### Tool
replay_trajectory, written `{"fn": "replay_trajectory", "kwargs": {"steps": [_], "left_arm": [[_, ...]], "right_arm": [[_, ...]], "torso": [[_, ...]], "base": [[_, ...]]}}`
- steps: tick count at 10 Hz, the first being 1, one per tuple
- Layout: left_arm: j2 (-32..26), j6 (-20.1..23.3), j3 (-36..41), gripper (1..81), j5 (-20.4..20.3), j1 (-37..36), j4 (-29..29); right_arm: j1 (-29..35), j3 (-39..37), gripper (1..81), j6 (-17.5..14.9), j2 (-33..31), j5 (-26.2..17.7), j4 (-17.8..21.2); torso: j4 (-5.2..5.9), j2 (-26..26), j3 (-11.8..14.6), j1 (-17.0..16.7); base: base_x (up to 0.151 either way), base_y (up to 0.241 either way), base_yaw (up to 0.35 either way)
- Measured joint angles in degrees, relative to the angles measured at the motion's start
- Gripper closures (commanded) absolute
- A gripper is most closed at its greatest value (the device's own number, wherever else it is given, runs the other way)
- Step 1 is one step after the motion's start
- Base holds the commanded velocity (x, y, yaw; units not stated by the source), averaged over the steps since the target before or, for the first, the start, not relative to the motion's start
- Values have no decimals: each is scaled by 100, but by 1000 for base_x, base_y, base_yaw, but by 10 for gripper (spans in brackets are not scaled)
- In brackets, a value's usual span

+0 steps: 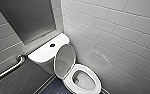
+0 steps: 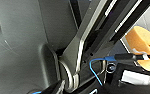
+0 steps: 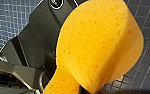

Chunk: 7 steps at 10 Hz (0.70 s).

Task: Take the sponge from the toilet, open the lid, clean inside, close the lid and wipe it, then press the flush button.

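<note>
1. There was one toilet (image 1: pixel 68 80), one lid (image 1: pixel 64 60) standing raised, one flush button (image 1: pixel 52 45) and one sponge (image 3: pixel 98 45).
2. The right gripper (image 3: pixel 82 89) pinched the sponge tight, squashing its foam, above the tiled floor (image 3: pixel 146 75).

No writing, number, brand mark or sign can be read on any surface here (a small white patch (image 2: pixel 135 77) among the robot's dark parts in the left wrist view may be a label, but it is too blurred to tell whether it bears print).
</note>
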Motion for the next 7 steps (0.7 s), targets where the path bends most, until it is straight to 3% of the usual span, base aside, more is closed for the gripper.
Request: {"fn": "replay_trajectory", "kwargs": {"steps": [4,7], "left_arm": [[-2,-7,0,10,22,-113,-2],[1,-32,-7,10,22,-139,-9]], "right_arm": [[-154,-560,811,4,496,71,-260],[-217,-700,811,13,625,-397,-323]], "torso": [[0,728,127,-470],[0,849,129,-549]], "base": [[0,0,0],[0,0,0]]}}
